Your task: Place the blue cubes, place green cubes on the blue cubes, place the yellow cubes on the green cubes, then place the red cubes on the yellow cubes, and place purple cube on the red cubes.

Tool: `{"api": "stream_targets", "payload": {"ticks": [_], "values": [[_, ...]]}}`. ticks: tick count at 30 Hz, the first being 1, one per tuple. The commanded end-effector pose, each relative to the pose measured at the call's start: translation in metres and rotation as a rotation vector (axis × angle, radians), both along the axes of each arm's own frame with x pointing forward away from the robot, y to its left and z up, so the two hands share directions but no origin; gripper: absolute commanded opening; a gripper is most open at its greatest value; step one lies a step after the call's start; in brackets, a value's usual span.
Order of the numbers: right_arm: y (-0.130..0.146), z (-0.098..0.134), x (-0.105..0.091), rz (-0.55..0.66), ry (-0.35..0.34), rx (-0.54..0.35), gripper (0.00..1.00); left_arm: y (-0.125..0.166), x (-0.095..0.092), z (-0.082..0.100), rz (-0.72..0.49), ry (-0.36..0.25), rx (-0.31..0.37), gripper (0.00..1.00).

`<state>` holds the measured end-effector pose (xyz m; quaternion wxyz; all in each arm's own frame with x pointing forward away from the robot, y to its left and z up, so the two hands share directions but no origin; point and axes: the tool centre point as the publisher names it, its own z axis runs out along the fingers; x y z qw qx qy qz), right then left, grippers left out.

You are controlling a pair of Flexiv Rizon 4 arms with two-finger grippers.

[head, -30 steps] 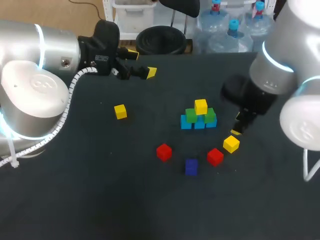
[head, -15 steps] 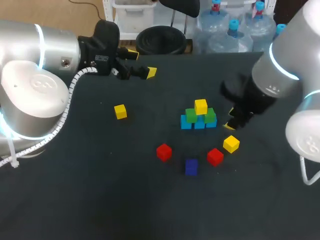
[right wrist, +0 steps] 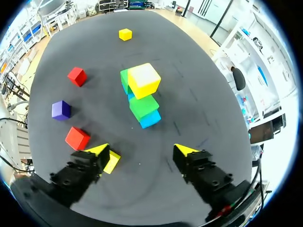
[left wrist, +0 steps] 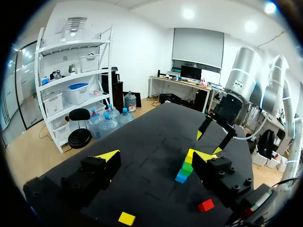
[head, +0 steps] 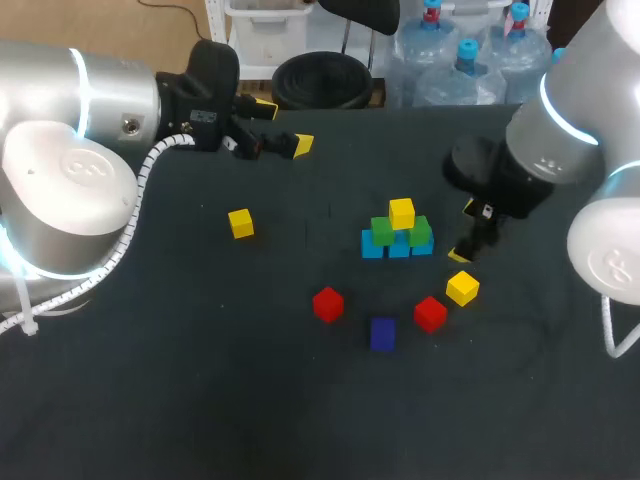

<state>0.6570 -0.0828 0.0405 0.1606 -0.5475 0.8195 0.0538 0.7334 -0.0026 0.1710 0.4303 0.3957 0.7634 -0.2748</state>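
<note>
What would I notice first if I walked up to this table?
The bright stack of blue, green and yellow cubes in the middle of the dark table catches the eye first. Right beside it hangs the right end effector, open, with a loose yellow cube by one finger.

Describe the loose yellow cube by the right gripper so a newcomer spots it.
Find the cube stack mid-table. Right of it, nearer the camera, a yellow cube sits beside a red cube. It's the only yellow one next to the right gripper.
</note>
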Motion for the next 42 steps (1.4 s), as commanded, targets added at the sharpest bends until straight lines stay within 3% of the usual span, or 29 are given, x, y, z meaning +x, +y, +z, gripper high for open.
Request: {"api": "stream_targets", "payload": {"ticks": [1, 42], "values": [[0.0005, 0.0003, 0.0011, 0.001, 0.004, 0.0, 0.0, 0.0007, 0.0, -0.0014, -0.001, -0.005, -0.006, 1.0], [-0.0028, -0.0018, 0.0002, -0.011, 0.009, -0.007, 0.0, 0.0007, 0.0, -0.0014, -0.001, -0.005, -0.006, 1.0]]}}
